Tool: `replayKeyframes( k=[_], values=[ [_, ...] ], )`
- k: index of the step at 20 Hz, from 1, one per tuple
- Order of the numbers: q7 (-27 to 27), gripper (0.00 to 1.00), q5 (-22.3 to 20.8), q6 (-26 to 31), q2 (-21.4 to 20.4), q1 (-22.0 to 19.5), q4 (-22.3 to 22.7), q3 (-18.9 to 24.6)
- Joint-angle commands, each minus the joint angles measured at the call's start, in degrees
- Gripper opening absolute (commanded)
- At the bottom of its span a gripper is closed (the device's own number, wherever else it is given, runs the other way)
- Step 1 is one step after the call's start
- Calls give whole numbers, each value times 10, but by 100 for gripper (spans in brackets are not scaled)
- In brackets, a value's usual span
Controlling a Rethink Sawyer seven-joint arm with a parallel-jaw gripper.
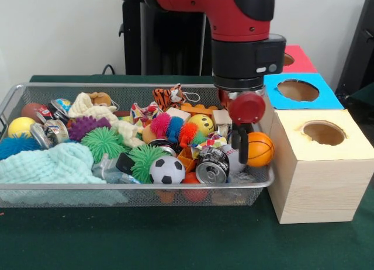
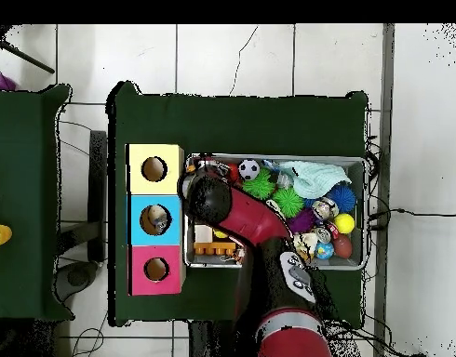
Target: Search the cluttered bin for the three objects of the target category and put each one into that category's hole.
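Presently, the gripper point(image 1: 244, 146), fingers wide open beside an orange ball point(image 1: 259, 149) above the bin point(image 1: 134, 191).

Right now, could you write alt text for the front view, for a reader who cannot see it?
A red and black arm lowers its gripper into a wire bin crowded with toys, beside an orange ball. A wooden box with a round hole stands next to the bin.

The red and black arm point(image 1: 242, 30) hangs straight down, gripper point(image 1: 240, 142) pointing to six o'clock, black fingers point(image 1: 243, 148) wide open.
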Motion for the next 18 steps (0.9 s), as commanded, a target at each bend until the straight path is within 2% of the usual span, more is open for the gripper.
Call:
replayKeyframes(
  k=[1,6,11,13,15,17,18],
  values=[
    [-46,100,-62,130,-56,-33,124,44],
    [-42,100,-82,250,-185,-40,209,16],
    [-38,100,-66,366,-287,-56,270,25],
    [-41,100,-57,395,-321,-60,288,24],
    [-31,100,-75,371,-323,-40,276,5],
    [-37,100,-77,329,-274,-45,247,25],
    [-37,100,-80,283,-225,-48,221,40]
  ],
)
